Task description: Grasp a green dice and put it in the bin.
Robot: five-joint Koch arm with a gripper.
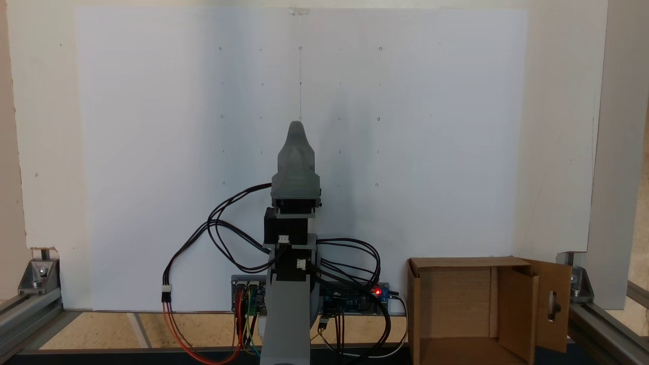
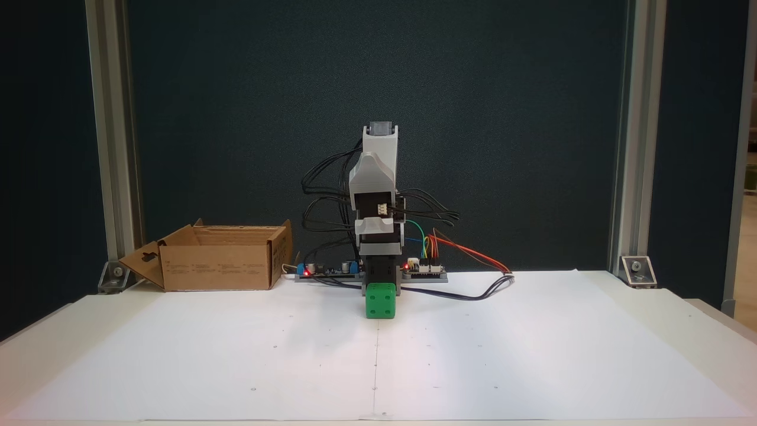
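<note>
claw point(image 1: 299, 133) jaws one above another

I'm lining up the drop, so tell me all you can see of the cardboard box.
The bin is a brown corrugated cardboard box, open-topped with flaps up. One side flap swings outward and has a slot-shaped handle cutout. It looks empty as far as can be seen and sits on the table beside the arm's base and circuit boards, apart from the green dice.
</note>
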